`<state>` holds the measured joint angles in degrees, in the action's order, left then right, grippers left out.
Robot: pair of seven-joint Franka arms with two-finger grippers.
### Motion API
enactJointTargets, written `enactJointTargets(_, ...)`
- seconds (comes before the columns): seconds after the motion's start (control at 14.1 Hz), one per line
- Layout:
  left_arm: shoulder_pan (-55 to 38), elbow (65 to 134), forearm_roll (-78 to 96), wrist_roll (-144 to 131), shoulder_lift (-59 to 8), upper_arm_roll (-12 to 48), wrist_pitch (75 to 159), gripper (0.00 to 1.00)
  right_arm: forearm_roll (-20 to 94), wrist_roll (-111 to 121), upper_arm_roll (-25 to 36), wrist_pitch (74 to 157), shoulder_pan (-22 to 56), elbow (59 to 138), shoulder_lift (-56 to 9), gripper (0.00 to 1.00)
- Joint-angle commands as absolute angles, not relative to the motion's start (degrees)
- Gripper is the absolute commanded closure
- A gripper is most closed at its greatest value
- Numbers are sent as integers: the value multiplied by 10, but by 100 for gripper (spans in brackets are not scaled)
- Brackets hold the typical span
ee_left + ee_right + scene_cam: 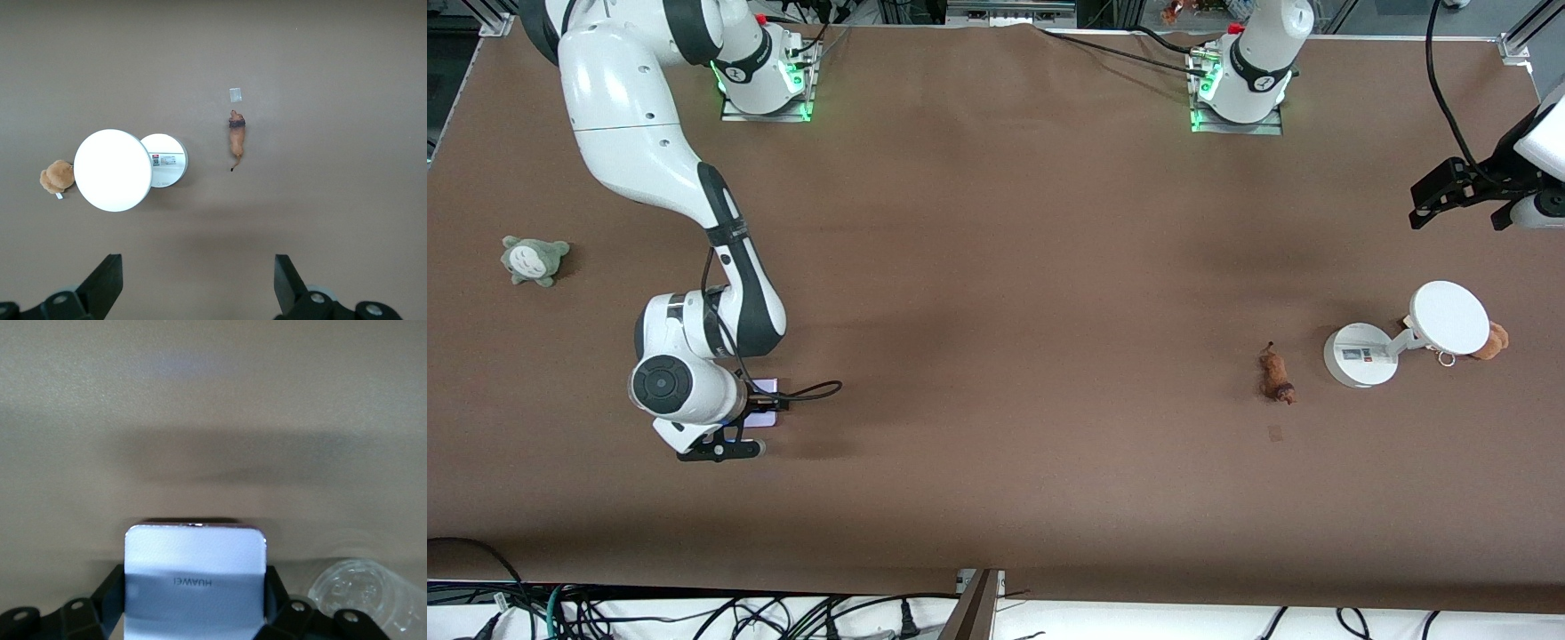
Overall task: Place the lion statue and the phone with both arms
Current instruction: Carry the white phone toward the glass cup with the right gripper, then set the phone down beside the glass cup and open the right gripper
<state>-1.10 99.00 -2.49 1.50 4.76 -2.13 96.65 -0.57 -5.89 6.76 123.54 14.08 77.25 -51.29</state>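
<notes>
While the right gripper [740, 418] sat low at the table [996, 356] toward the right arm's end, its jaws were pinching the phone [195, 577] by its two long edges, the pale face with its printed maker's name turned to the wrist camera. That edge grip was judged suited to carrying the flat slab and setting it down without tipping. In the front view only a lavender corner of the phone showed beside the wrist.

The left gripper [193, 287] hung high over the left arm's end of the table, jaws spread wide and holding nothing. It was judged to be waiting or lining up. The lion statue [1276, 374] stood upright on the bare table, just beside the white stand [1358, 356], untouched. A tan plush [1492, 340] lay at the stand's disc; a grey-green plush [534, 260] lay well apart.
</notes>
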Motion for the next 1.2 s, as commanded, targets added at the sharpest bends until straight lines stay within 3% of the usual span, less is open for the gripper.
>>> enactJointTargets(0.0, -7, 971, -34, 13, 40, -16, 953, 0, -1, -49, 62, 1259, 131, 801, -504, 11)
enactJointTargets(0.07, -7, 970, -34, 13, 40, -16, 954, 0, -2, -49, 62, 1258, 130, 800, -504, 0)
enactJointTargets(0.28, -8, 969, -33, 11, 39, -15, 957, 0, -3, -50, 62, 1252, 137, 787, -494, 0)
enactJointTargets(0.5, -8, 969, -33, 11, 37, -15, 957, 0, -3, -45, 62, 1225, 133, 781, -428, 0)
enactJointTargets(1.13, -7, 968, -34, 11, 33, -17, 957, 0, -6, -75, 73, 916, 134, 782, -209, 0)
